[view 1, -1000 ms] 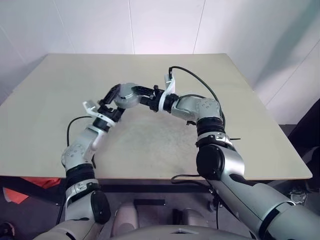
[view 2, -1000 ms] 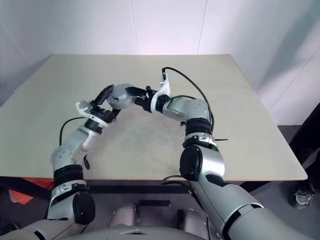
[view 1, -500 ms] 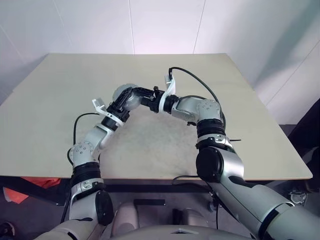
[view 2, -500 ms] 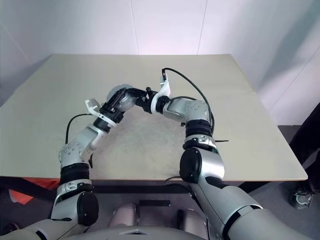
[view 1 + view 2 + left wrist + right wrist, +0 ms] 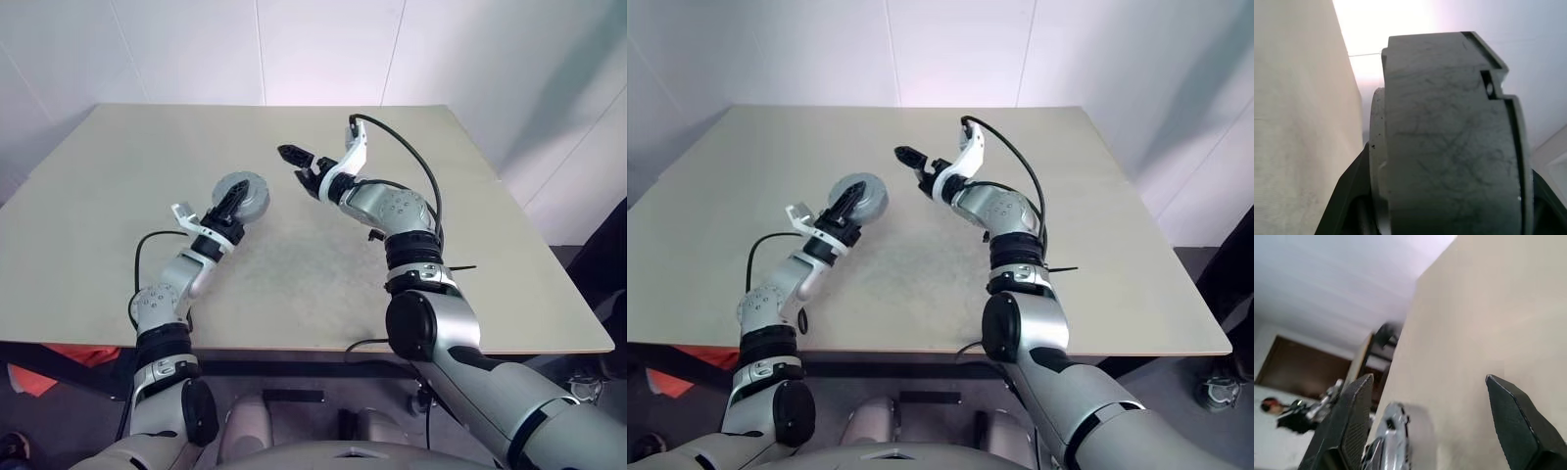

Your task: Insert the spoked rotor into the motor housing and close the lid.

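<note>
The right gripper [image 5: 291, 154] has let go and drawn away, its 2 fingers spread; the left gripper [image 5: 224, 208] alone pinches the closed motor housing [image 5: 243, 194] edgewise.

The lid [image 5: 1449, 137] is matte grey metal, its flat face dulled with fine dark scratches and scuffs; from above [image 5: 242, 194] its rounded face looks smooth with a soft sheen. The tabletop [image 5: 323, 264] is pale beige laminate, matt, with a greyer worn patch near the middle. Both the left claw [image 5: 227, 201] and the right claw [image 5: 291, 153] have matt black plastic fingers
</note>
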`<action>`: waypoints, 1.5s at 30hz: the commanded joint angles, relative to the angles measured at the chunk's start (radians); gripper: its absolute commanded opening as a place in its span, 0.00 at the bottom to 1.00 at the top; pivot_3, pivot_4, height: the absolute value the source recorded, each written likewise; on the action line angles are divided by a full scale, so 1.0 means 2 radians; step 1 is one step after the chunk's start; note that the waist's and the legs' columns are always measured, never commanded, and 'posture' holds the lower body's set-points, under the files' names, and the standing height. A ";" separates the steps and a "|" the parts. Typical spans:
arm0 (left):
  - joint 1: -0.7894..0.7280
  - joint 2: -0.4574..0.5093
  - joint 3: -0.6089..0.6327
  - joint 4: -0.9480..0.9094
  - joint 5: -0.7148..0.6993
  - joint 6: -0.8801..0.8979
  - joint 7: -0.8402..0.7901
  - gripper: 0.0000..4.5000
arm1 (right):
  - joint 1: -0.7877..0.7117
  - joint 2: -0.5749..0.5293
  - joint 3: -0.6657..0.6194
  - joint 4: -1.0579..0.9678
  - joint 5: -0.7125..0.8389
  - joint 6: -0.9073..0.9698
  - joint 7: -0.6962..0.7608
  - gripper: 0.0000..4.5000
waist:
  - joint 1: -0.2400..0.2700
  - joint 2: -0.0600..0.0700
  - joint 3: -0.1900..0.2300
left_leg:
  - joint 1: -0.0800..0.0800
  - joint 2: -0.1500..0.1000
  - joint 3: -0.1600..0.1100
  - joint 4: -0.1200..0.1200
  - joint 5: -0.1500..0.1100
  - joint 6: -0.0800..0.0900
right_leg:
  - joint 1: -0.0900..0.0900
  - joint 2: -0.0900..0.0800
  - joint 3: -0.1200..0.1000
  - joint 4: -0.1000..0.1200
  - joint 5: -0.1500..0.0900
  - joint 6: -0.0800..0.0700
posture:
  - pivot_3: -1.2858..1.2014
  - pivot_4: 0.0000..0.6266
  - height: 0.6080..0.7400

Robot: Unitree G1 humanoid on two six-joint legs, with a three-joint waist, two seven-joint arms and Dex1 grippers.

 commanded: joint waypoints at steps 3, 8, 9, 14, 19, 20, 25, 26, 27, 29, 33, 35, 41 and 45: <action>-0.015 0.008 0.019 -0.019 0.016 -0.055 0.002 0.55 | -0.005 -0.008 0.009 0.005 -0.011 -0.038 0.002 0.89 | 0.000 0.000 0.000 | 0.000 0.000 0.000 0.000 0.000 0.000 | 0.000 0.000 0.000 0.000 0.000 0.000 | 0.52 0.00 1.00; -0.016 0.044 0.072 0.035 0.072 -0.178 0.033 0.55 | 0.006 -0.020 0.021 0.011 -0.024 -0.044 0.008 0.89 | -0.009 0.000 0.000 | 0.001 0.000 0.000 0.000 0.000 0.000 | 0.000 0.000 0.000 0.000 0.000 0.000 | 0.52 0.00 1.00; -0.017 0.052 0.081 0.050 0.085 -0.200 0.039 0.55 | 0.008 -0.022 0.020 0.013 -0.024 -0.044 0.007 0.89 | -0.011 0.000 0.000 | 0.001 0.000 0.000 0.000 0.000 0.000 | 0.000 0.000 0.000 0.000 0.000 0.000 | 0.52 0.00 1.00; -0.032 0.086 0.110 0.134 0.137 -0.280 0.072 0.55 | 0.010 -0.023 0.019 0.014 -0.020 -0.038 0.006 0.89 | -0.011 -0.001 0.000 | 0.000 0.000 0.000 0.000 0.000 0.000 | 0.000 0.000 0.000 0.000 0.000 0.000 | 0.52 0.00 1.00; -0.046 0.100 0.122 0.181 0.160 -0.310 0.074 0.55 | 0.009 -0.020 0.029 0.021 -0.025 -0.032 0.008 0.89 | -0.010 -0.001 0.000 | 0.003 0.000 0.000 0.000 0.000 0.000 | 0.002 0.000 0.000 0.001 0.000 0.000 | 0.52 0.00 1.00; -0.047 0.102 0.122 0.185 0.165 -0.315 0.073 0.59 | 0.008 -0.021 0.030 0.023 -0.025 -0.030 0.009 0.89 | -0.010 -0.001 0.000 | 0.004 0.000 0.000 0.000 0.000 0.000 | 0.003 0.000 0.000 0.001 0.000 -0.001 | 0.52 0.00 1.00; -0.052 0.119 0.129 0.202 0.184 -0.341 0.079 0.91 | 0.002 -0.025 0.031 0.040 -0.028 -0.027 0.012 0.89 | -0.014 -0.001 0.000 | 0.008 0.000 0.000 0.000 0.001 -0.002 | 0.006 0.000 0.000 0.002 -0.002 0.000 | 0.52 0.00 1.00; -0.054 0.125 0.134 0.209 0.186 -0.349 0.083 0.99 | 0.001 -0.026 0.033 0.043 -0.030 -0.026 0.014 0.89 | -0.015 -0.001 0.000 | 0.009 0.000 0.000 -0.001 0.002 -0.003 | 0.006 0.000 0.000 0.002 -0.002 0.000 | 0.52 0.00 1.00; -0.057 0.131 0.140 0.215 0.185 -0.356 0.086 1.00 | 0.001 -0.026 0.034 0.046 -0.032 -0.026 0.017 0.89 | -0.017 -0.001 0.000 | 0.010 0.000 0.000 -0.001 0.002 -0.003 | 0.006 0.000 0.000 0.002 -0.002 0.000 | 0.52 0.00 1.00; -0.062 0.148 0.152 0.229 0.184 -0.372 0.088 1.00 | -0.001 -0.029 0.039 0.056 -0.037 -0.023 0.022 0.89 | -0.019 -0.001 0.000 | 0.012 0.001 0.000 -0.002 0.002 -0.003 | 0.006 0.001 0.000 0.002 -0.002 -0.001 | 0.52 0.00 1.00; -0.070 0.176 0.164 0.248 0.190 -0.397 0.091 1.00 | -0.006 -0.032 0.039 0.080 -0.042 -0.024 0.027 0.89 | -0.027 -0.002 0.000 | 0.014 0.001 0.000 -0.004 0.002 -0.004 | 0.006 0.002 0.000 0.002 -0.002 -0.002 | 0.52 0.00 1.00; -0.074 0.186 0.168 0.255 0.196 -0.408 0.093 1.00 | -0.009 -0.033 0.040 0.087 -0.045 -0.027 0.030 0.89 | -0.027 -0.002 0.000 | 0.013 0.002 0.000 -0.004 0.002 -0.004 | 0.005 0.003 0.000 0.001 -0.001 -0.004 | 0.52 0.00 1.00; -0.083 0.193 0.153 0.237 0.223 -0.422 0.067 1.00 | -0.002 -0.030 0.052 0.070 -0.058 -0.045 0.049 0.89 | -0.010 -0.002 0.000 | 0.005 0.002 0.000 -0.003 0.002 -0.003 | -0.001 0.003 0.000 0.001 0.001 -0.006 | 0.52 0.00 1.00; -0.096 0.181 0.124 0.208 0.251 -0.442 0.029 1.00 | 0.021 -0.036 0.086 0.023 -0.090 -0.103 0.082 0.89 | 0.003 -0.002 0.000 | 0.005 0.003 0.000 -0.002 0.002 -0.003 | 0.000 0.003 0.000 0.001 0.001 -0.006 | 0.52 0.00 1.00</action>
